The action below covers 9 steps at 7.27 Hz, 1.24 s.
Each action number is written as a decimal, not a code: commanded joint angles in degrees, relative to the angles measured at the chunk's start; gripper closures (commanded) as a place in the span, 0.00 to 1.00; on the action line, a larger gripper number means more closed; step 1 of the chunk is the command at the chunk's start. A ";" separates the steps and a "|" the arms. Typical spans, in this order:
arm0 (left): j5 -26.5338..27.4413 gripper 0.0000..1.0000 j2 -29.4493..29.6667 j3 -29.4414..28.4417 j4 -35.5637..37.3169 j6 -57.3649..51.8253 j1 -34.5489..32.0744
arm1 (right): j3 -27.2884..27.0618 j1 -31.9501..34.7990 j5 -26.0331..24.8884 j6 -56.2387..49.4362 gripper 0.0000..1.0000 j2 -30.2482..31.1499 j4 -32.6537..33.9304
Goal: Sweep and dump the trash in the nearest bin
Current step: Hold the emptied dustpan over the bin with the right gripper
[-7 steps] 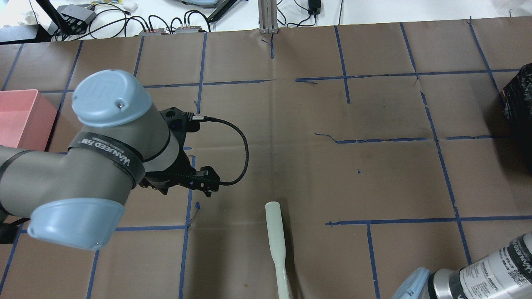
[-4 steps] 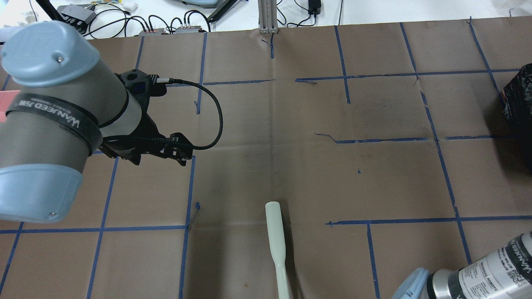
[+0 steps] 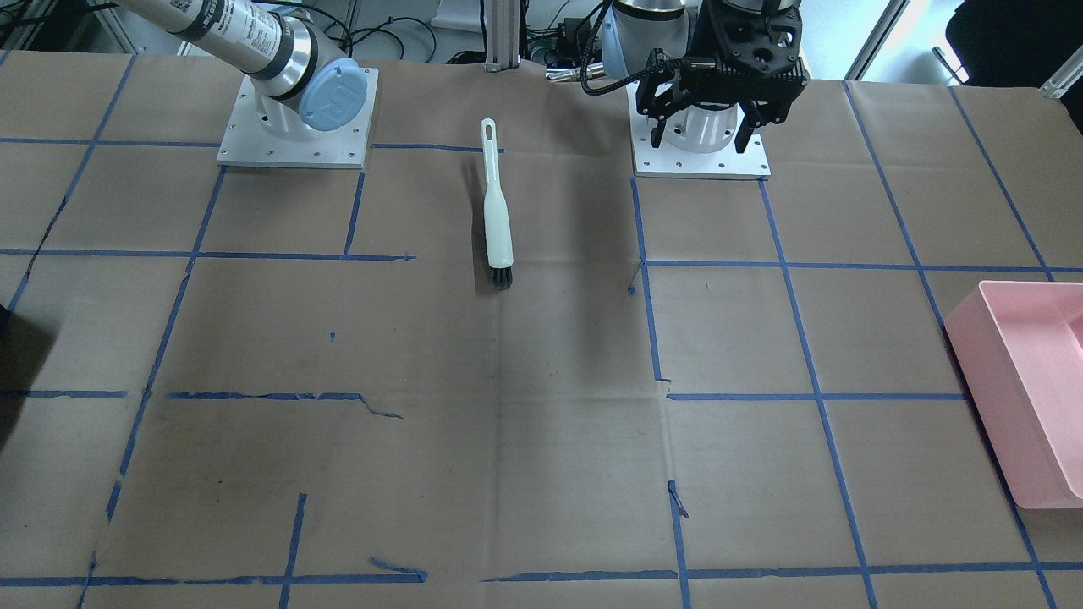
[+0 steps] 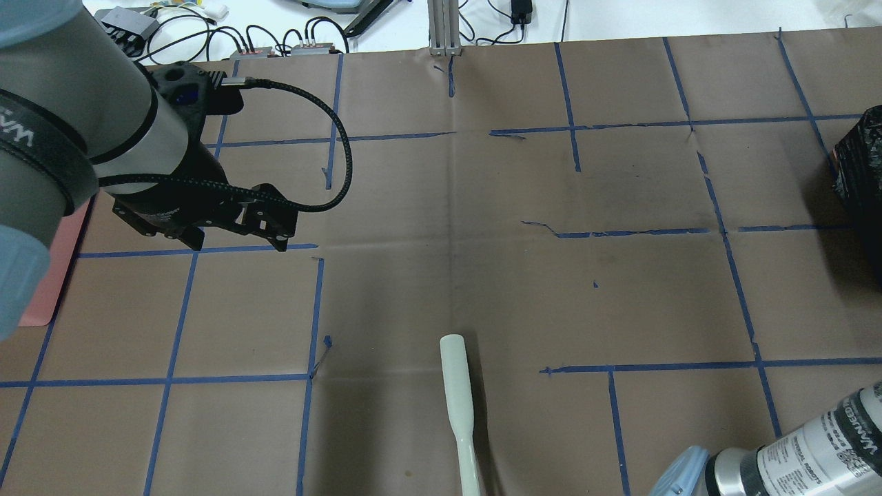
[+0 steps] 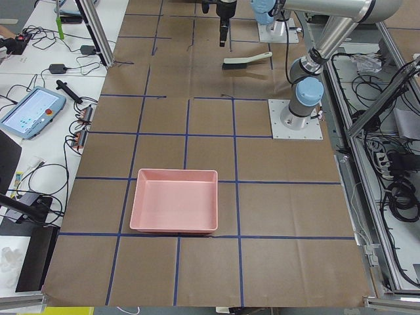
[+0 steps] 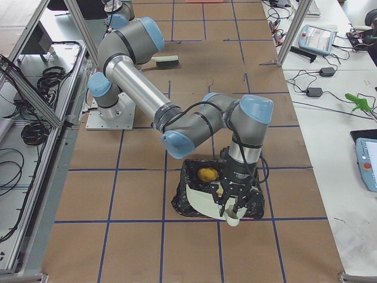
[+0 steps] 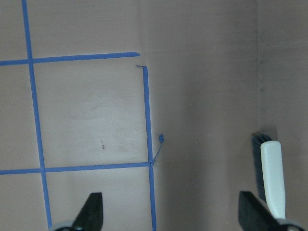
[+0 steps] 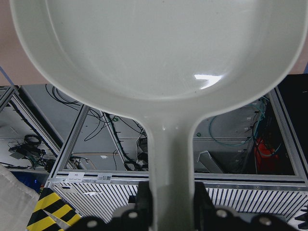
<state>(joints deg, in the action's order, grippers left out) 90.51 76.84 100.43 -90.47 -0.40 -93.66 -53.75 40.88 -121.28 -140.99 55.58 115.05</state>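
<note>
On the brown-papered worktop [image 3: 541, 423], the right gripper [image 8: 172, 204] pinches a white dustpan [image 8: 159, 48] by its handle over the black bin bag [image 6: 189, 171] holding the potato [image 6: 206, 174], while farther off a brush [image 3: 497, 211] lies flat and the left gripper [image 7: 171, 211] hangs spread wide.

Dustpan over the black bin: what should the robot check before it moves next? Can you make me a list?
1. Grip: the right gripper is shut on the handle of the dustpan. Ok.
2. Place: the dustpan is tilted over the open black bin. Ok.
3. Pan emptied: the wrist view shows nothing left in it. Ok.
4. Potato: it lies inside the bin. Ok.
5. Bread pieces: no view shows them, and much of the bin's inside is hidden. Cannot tell.
6. Left gripper: open, empty, up near its base, away from the brush lying on the table. Ok.
</note>
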 commanded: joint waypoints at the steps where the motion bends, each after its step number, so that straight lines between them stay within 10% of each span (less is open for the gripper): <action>1: -0.15 0.02 -0.63 1.17 1.95 -2.06 0.15 | -0.30 0.95 -0.27 0.01 1.00 1.19 -0.79; 6: -0.15 0.02 -0.81 1.70 2.84 -1.62 0.85 | -14.65 1.13 -1.16 3.94 1.00 14.41 -1.33; 9: -0.15 0.01 -1.25 2.40 2.84 -2.50 3.31 | -23.05 1.48 8.58 12.11 1.00 21.58 -1.75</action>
<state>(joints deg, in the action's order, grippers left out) 90.35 75.69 102.51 -87.67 -2.74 -90.87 -74.47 42.11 -116.00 -132.25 75.03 113.97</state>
